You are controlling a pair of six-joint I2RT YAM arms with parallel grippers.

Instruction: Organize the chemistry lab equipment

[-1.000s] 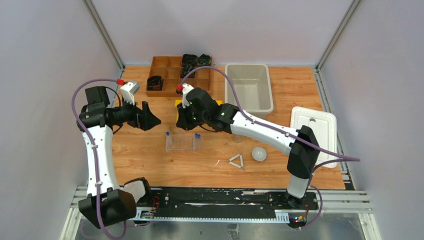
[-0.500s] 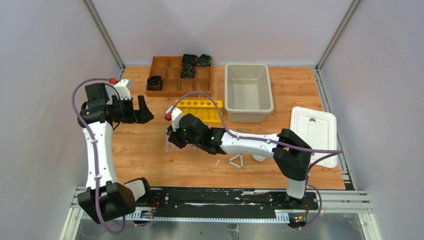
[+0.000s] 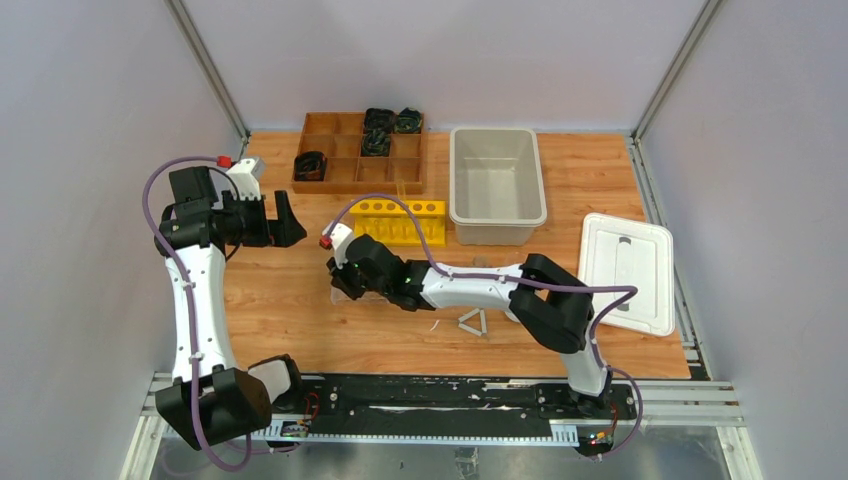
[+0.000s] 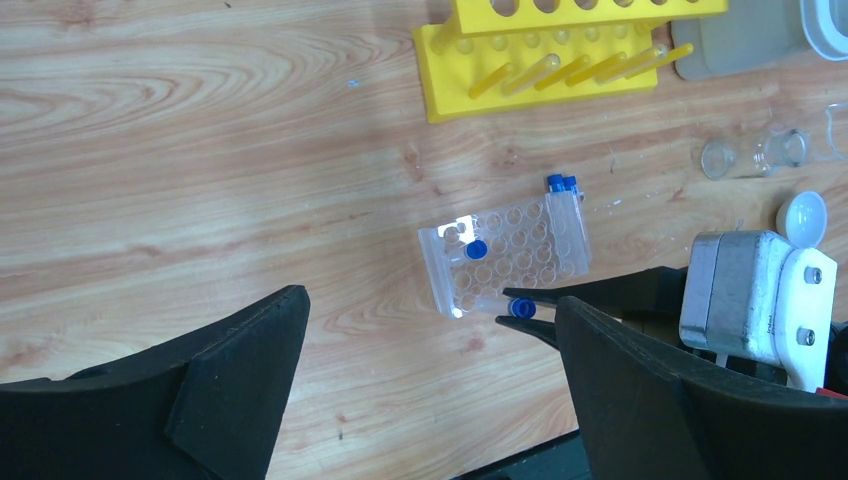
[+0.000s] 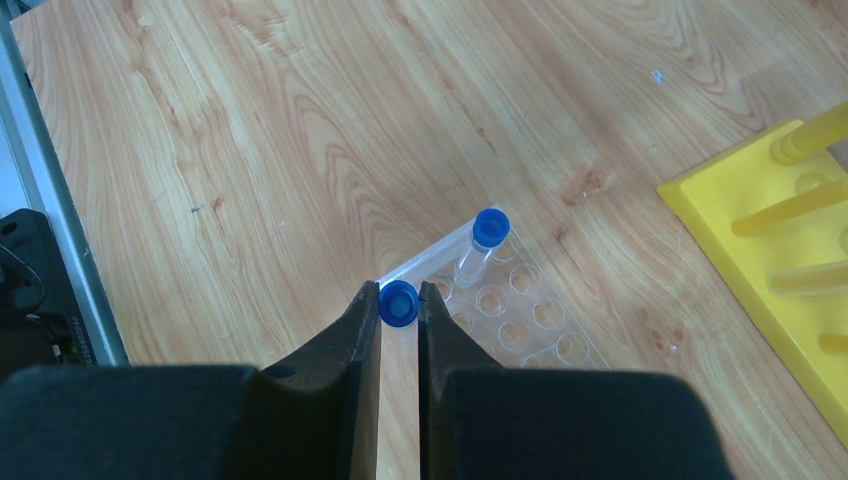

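free: table [image 3: 270, 300] left of clear rack [image 4: 510, 255] | obstacles: yellow rack [image 3: 400, 220] behind; right end effector [image 5: 398, 303] overhead

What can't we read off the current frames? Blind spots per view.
- Top external: the clear tube rack is mostly hidden and the white dish mostly hidden under the right arm.
- Right wrist: the blue-capped tube shows only its cap. The right gripper covers its body, so the well below it is unclear.
- Left wrist: one glass vessel is cut off by the right edge.
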